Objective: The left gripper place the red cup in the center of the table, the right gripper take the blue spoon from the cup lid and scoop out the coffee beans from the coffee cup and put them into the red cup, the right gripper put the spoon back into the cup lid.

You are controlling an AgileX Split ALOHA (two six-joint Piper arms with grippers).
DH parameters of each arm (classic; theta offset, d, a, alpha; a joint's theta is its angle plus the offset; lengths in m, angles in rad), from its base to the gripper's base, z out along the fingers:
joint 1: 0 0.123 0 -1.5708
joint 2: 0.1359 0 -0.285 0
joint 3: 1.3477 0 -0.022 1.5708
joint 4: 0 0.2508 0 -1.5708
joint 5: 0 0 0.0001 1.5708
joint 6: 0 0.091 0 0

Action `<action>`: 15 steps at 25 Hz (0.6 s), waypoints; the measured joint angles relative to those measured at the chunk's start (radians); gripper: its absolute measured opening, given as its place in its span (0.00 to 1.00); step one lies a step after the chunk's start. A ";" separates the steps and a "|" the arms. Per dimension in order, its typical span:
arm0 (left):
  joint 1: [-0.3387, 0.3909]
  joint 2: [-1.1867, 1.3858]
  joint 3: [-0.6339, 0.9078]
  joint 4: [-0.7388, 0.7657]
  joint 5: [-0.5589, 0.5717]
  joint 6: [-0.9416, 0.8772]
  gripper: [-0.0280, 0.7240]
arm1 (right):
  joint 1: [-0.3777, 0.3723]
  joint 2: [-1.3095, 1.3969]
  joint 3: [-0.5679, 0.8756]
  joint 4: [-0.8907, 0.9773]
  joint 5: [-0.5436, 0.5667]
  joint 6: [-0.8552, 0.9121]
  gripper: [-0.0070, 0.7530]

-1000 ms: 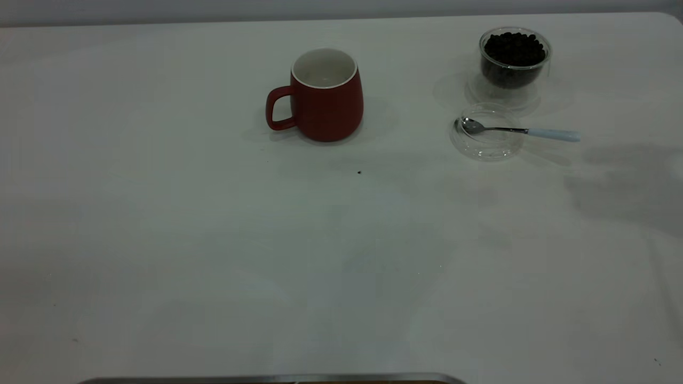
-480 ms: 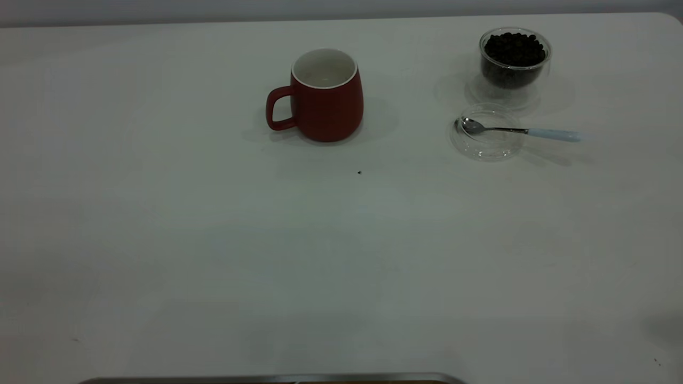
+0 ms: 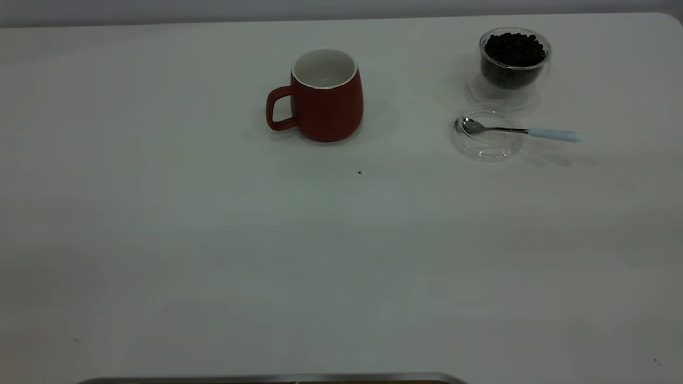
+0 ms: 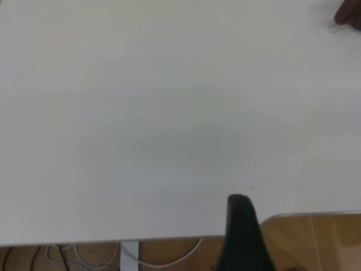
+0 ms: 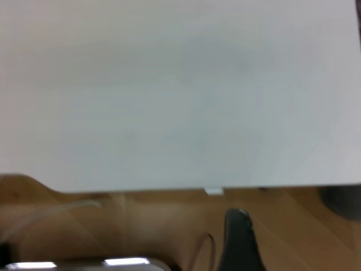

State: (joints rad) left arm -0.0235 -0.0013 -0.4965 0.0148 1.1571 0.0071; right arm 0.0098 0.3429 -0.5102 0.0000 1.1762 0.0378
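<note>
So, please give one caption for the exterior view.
Red cup mid-table; blue spoon on cup lid beside coffee cup.

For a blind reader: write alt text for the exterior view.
A red cup stands upright mid-table, handle toward the left arm's side. Toward the right arm's side, a coffee cup holds coffee beans; nearer the camera, a blue spoon rests across a cup lid. No gripper shows.

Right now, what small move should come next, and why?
Probably let the right gripper, hanging off the table edge, finish drawing back from the blue spoon. The red cup already stands mid-table, and the spoon rests across the cup lid, handle overhanging.
</note>
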 joint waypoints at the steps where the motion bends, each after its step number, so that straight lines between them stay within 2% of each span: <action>1: 0.000 0.000 0.000 0.000 0.000 0.000 0.82 | 0.000 -0.021 0.000 0.012 0.004 0.004 0.75; 15: 0.000 0.000 0.000 0.000 0.000 0.000 0.82 | 0.007 -0.357 0.000 0.039 0.057 0.011 0.75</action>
State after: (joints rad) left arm -0.0235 -0.0013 -0.4965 0.0148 1.1571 0.0071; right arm 0.0167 -0.0138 -0.5102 0.0390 1.2330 0.0485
